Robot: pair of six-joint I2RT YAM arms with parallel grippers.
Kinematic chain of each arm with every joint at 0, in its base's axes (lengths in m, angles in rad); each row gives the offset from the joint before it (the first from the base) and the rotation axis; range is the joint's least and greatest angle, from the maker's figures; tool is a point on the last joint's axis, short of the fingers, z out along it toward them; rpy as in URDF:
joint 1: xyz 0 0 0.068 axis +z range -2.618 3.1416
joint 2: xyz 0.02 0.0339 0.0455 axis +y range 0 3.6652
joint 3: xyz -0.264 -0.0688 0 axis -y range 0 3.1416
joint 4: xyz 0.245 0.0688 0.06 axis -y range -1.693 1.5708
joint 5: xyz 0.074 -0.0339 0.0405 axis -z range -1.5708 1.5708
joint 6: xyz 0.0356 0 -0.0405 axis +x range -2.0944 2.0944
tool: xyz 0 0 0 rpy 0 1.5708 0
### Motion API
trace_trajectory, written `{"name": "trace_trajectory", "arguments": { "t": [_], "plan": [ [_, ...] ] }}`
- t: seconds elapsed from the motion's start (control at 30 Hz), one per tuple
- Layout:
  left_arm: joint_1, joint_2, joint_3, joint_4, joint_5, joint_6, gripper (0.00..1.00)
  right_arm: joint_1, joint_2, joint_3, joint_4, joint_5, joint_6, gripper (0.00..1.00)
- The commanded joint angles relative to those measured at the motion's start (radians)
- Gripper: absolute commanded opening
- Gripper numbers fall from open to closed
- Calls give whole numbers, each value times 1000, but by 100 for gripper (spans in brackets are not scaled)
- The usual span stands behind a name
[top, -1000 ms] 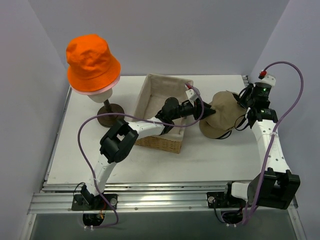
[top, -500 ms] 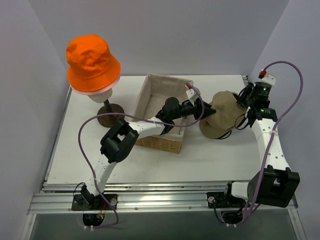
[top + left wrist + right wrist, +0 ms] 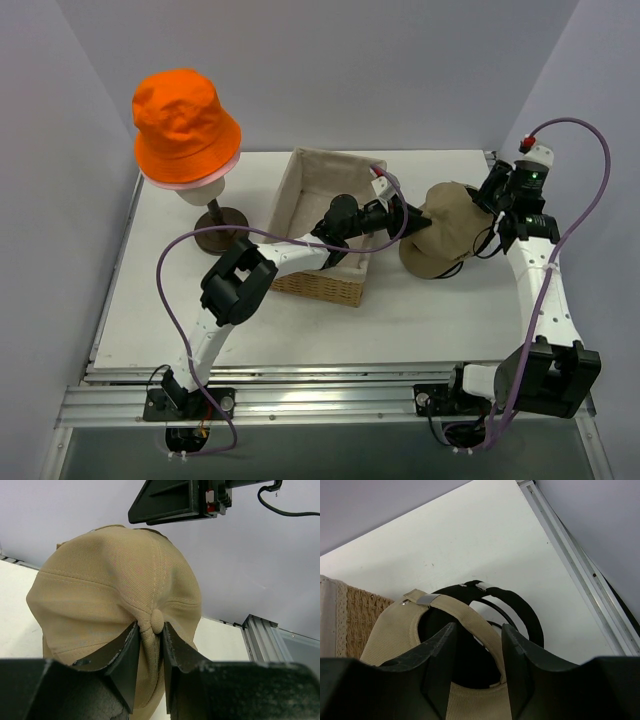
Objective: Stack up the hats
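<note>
Left pincer [image 3: 149, 630] pinches tan fabric baseball cap [image 3: 110, 575] at crown button. Right pincer [image 3: 478, 627] spread, straddling its rear strap [image 3: 445, 605]; black fabric cap [image 3: 520, 609] beneath.

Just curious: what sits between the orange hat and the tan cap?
The cloth-lined woven basket, with the left arm reaching across it, seen in the top view.

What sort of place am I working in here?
Most likely a robot lab test cell: a white tabletop boxed in by plain pale wall panels, an aluminium mounting rail along its near edge, and staged props, a bright orange fabric bucket hat and a woven wicker basket.
</note>
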Motion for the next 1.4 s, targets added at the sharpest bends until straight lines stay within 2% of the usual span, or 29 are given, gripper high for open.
{"name": "trace_trajectory", "arguments": {
  "t": [0.0, 0.33, 0.77, 1.03, 1.27, 1.37],
  "plan": [
    [-4, -3, 0, 102, 0, -19, 31, -10, -21, 44, -30, -36, -32, 38],
    [-4, 0, -6, 112, 4, -19, 32, -11, 20, 51, -51, -65, -55, 38],
    [-4, 20, 2, 118, 9, -15, 33, -13, 57, 60, -47, 48, -60, 33],
    [-4, 34, 17, 121, 16, -22, 37, -13, 79, 76, -30, 116, -47, 30],
    [-5, 44, 23, 135, 21, -33, 55, -16, 76, 62, -12, 134, -38, 29],
    [-5, 46, 22, 142, 21, -36, 59, -22, 71, 51, -4, 134, -35, 29]
  ]
}}
